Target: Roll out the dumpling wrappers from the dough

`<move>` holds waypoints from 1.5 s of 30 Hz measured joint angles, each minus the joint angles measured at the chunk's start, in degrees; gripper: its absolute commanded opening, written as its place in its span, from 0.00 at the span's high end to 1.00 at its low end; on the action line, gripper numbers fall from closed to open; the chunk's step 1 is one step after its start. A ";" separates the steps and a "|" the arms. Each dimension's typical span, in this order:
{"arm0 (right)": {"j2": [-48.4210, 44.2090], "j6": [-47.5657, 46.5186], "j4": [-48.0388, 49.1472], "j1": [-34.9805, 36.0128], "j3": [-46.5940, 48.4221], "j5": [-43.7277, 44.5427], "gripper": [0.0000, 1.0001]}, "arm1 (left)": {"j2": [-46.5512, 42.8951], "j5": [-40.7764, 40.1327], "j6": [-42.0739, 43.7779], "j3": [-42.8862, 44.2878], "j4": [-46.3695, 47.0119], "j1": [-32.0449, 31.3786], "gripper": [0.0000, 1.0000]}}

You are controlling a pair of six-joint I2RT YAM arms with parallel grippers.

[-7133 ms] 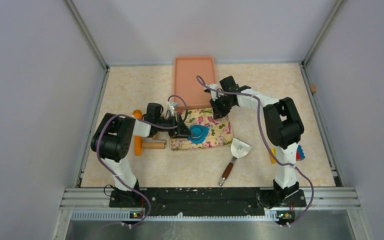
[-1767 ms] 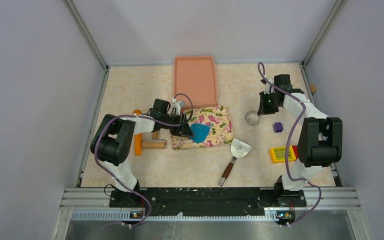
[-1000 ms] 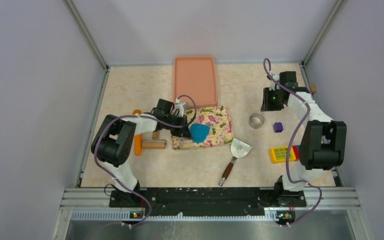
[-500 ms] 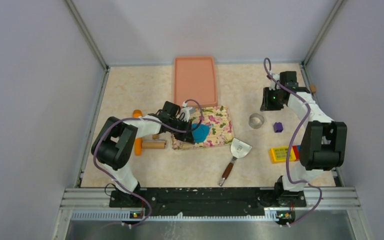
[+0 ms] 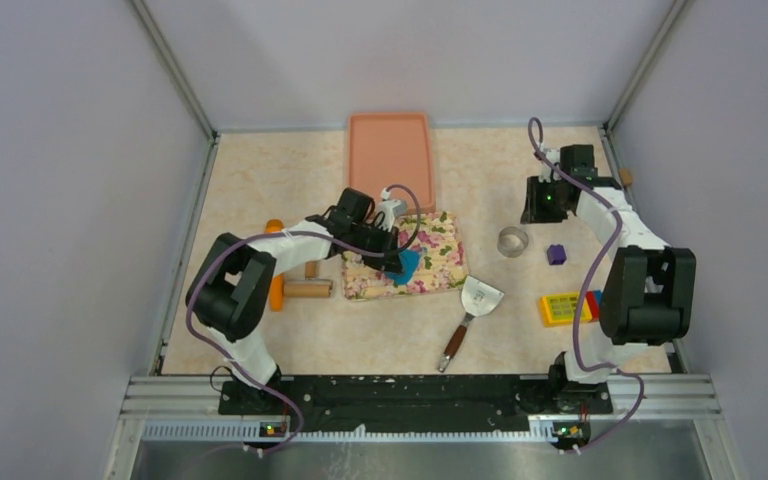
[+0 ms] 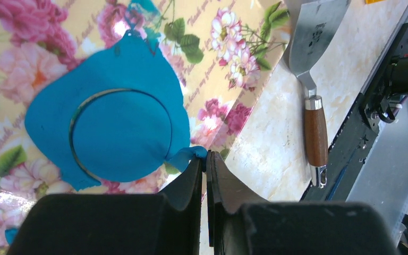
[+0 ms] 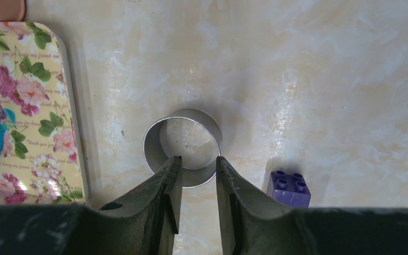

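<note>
Top view: left gripper [image 5: 397,262] down on the floral tray [image 5: 442,250], at the blue dough [image 5: 409,262]. The ring cutter [image 5: 511,240] lies off the tray toward 3 o'clock, with the right gripper [image 5: 539,203] beyond it at 1 o'clock. Left wrist: fingers pressed together on a small tab at the sheet's 4 o'clock edge. A round wrapper [image 6: 122,135] is scored inside the ragged surplus (lying flat, not yet separated). Right wrist: fingers spread, holding nothing, cutter below them; purple block [image 7: 289,188] at its 4 o'clock. Judged step: stripping surplus off the cut round. Next calls for a slow, low peel so the round stays put.
</note>
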 measured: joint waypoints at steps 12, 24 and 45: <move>-0.09 0.00 -0.02 0.02 -0.20 -0.20 0.69 | 4.98 1.11 0.22 6.71 -0.72 -2.12 0.91; -1.36 0.00 -0.02 0.02 -1.44 -0.20 0.69 | 12.39 1.46 2.10 20.85 -3.06 -1.88 0.93; -1.60 0.44 -0.09 0.00 -1.66 -3.10 0.67 | 11.13 -0.28 5.77 21.97 -5.22 12.61 0.94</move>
